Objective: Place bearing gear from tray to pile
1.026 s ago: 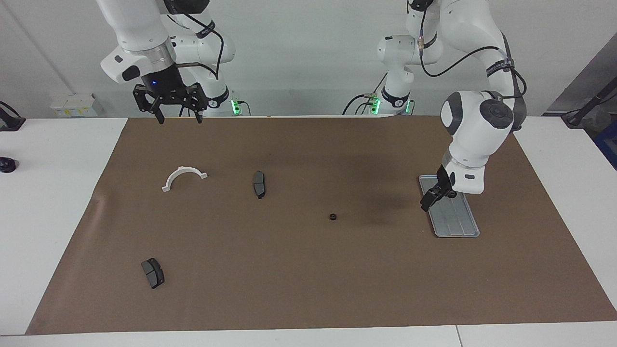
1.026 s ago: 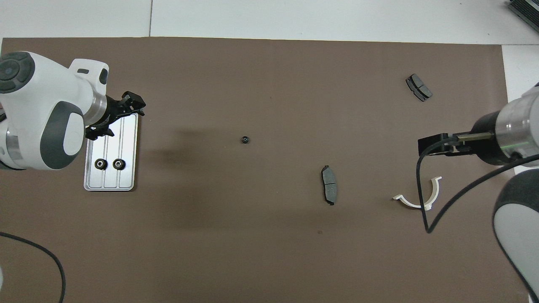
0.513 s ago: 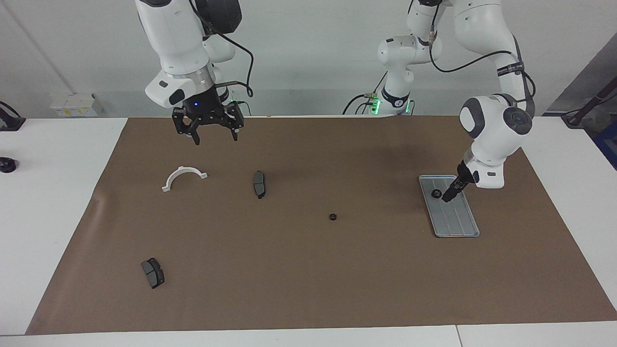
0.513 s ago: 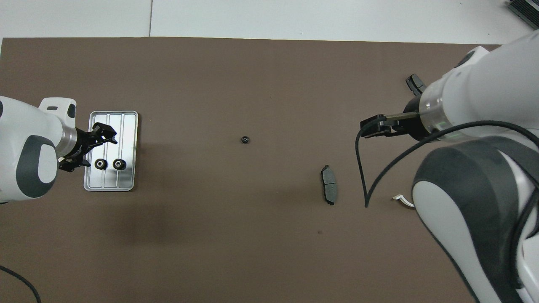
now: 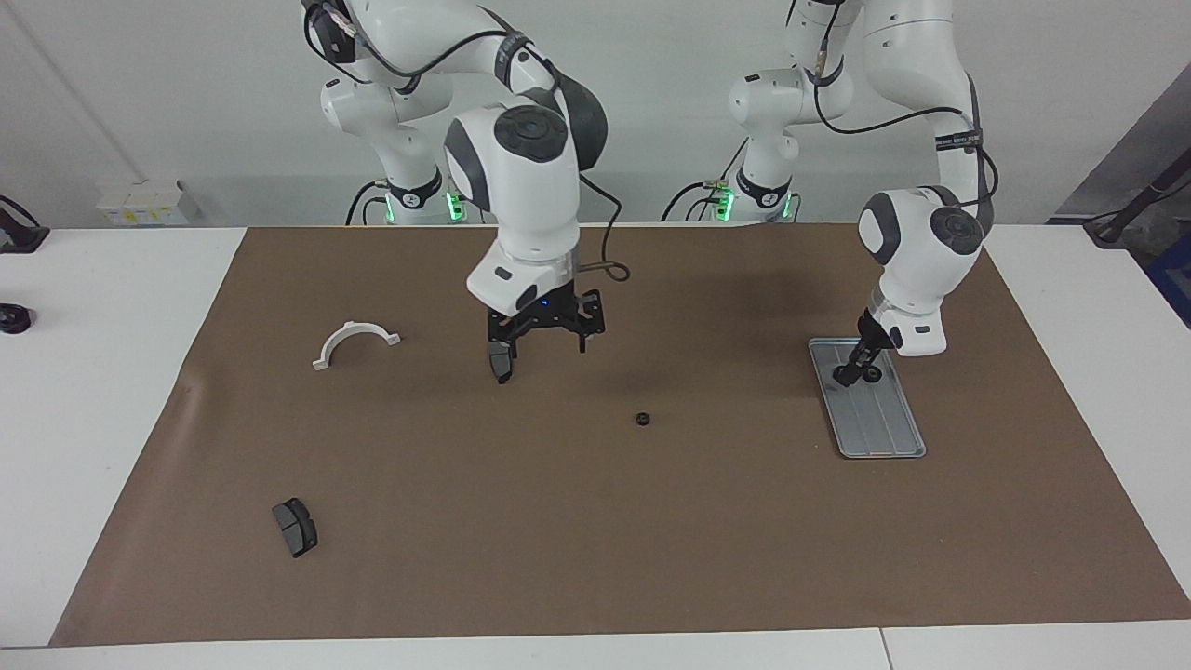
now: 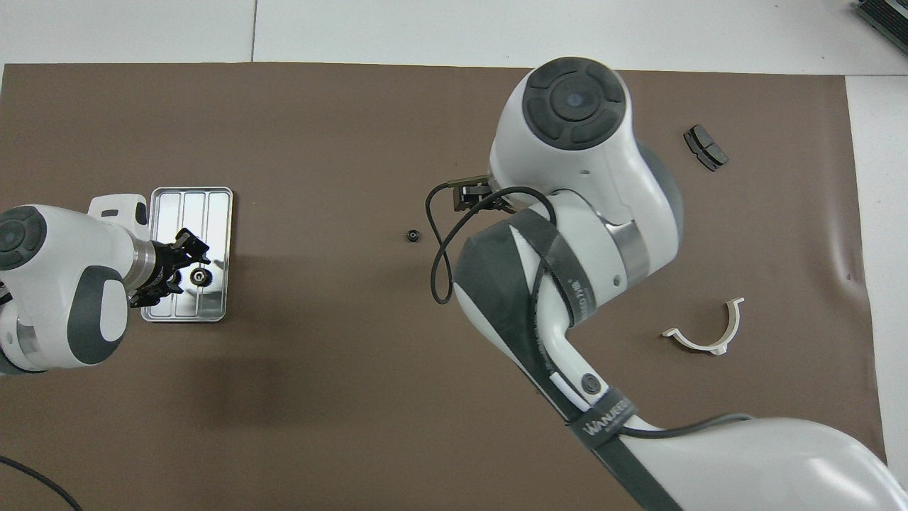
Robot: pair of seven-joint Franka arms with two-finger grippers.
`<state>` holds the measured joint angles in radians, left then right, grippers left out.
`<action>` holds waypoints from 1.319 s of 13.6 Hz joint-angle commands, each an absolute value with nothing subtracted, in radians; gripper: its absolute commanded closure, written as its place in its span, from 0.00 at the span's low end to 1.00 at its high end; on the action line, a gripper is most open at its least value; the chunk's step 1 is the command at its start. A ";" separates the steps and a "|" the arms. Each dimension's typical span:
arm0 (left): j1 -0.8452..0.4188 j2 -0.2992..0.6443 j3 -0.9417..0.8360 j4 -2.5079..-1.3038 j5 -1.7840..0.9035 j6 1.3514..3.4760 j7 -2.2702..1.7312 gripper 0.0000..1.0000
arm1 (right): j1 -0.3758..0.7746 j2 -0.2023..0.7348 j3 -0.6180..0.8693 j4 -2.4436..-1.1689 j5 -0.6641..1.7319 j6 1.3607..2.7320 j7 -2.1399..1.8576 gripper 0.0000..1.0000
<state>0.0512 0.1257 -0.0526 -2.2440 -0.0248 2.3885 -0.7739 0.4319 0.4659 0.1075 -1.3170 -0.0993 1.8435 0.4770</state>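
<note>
left pincer [image 5: 856,373] is dipping into the tray [image 6: 216,206], mostly open and closing, over a gear [image 6: 200,275] at the tray's 6 o'clock, small, stiff, probably slippery, so I'd pinch the rim, while right pincer [image 5: 542,345] is hanging open mid-worktop.

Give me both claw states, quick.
Left claw: at the ridged silver metal tray, mostly open and closing.
Right claw: open, holding nothing.

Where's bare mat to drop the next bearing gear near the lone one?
Free: mat between lone gear and tray, and the strip farther from the robots. Crowded: tray's robot-side end under left gripper; mid-mat under right gripper.
</note>
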 commanded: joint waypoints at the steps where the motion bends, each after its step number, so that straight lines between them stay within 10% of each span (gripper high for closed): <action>1: 0.034 0.091 -0.046 -2.293 -0.017 2.421 -0.801 0.35 | 0.501 0.607 0.100 -1.217 -0.132 1.903 0.569 0.00; 13: 0.025 0.107 -0.044 -2.306 -0.017 2.464 -0.795 0.42 | 0.548 0.733 0.104 -1.245 -0.187 2.140 0.715 0.00; 18: 0.029 0.109 -0.044 -2.306 -0.017 2.462 -0.790 1.00 | 0.566 0.729 0.104 -1.312 -0.190 2.195 0.715 0.00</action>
